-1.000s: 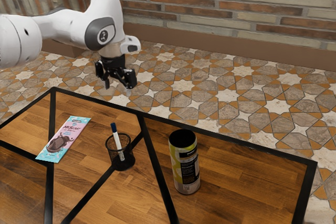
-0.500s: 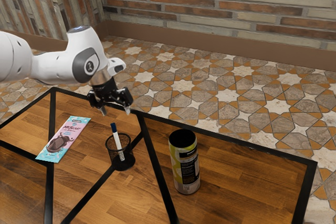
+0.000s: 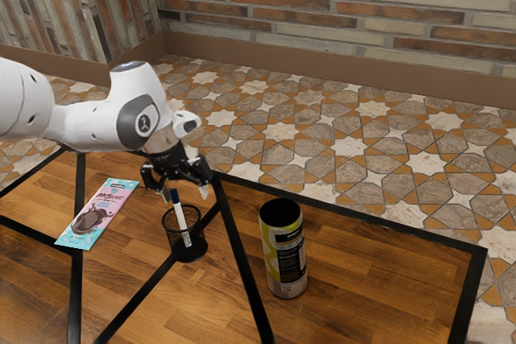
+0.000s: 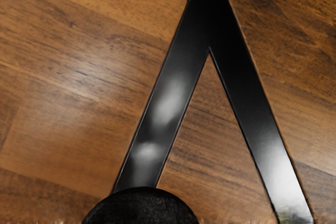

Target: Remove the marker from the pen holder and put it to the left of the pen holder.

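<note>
- The gripper (image 3: pixel 184 190) is being held open near the blue cap of the marker (image 3: pixel 181 218) — nothing is being gripped.
- The marker is being propped at a tilt, cap up, inside the mesh pen holder (image 3: pixel 193 252).
- The chocolate bar (image 3: pixel 97 213) is being borne flat by the table (image 3: pixel 371 279); the can (image 3: pixel 283 257), upright — at the exterior view's right of the pen holder.

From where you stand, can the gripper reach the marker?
Probably yes: the open gripper hangs close to the marker, whose blue end sticks up out of the pen holder, with nothing seen in the way.
</note>
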Available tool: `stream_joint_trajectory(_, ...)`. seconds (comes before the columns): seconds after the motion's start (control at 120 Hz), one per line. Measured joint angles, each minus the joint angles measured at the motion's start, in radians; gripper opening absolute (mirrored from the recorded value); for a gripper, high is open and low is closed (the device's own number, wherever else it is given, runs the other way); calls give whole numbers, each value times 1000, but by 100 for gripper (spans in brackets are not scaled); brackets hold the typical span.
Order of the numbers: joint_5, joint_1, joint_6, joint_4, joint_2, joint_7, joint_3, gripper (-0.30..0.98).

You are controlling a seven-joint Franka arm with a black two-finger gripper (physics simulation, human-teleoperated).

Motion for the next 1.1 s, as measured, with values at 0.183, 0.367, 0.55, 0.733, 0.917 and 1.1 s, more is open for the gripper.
stream_joint_trajectory(0.183,83,5,10,-27,-29,-9,2,67)
stream_joint_trajectory(0.367,133,-4,42,-72,-52,-12,2,58)
stream_joint_trajectory(0.55,153,-6,72,-75,-70,-13,2,49)
stream_joint_trajectory(0.733,158,-13,93,-86,-79,-14,1,35)
stream_joint_trajectory(0.917,159,-25,123,-137,-114,-15,2,24)
stream_joint_trajectory(1.1,159,-24,140,-168,-140,-15,2,12)
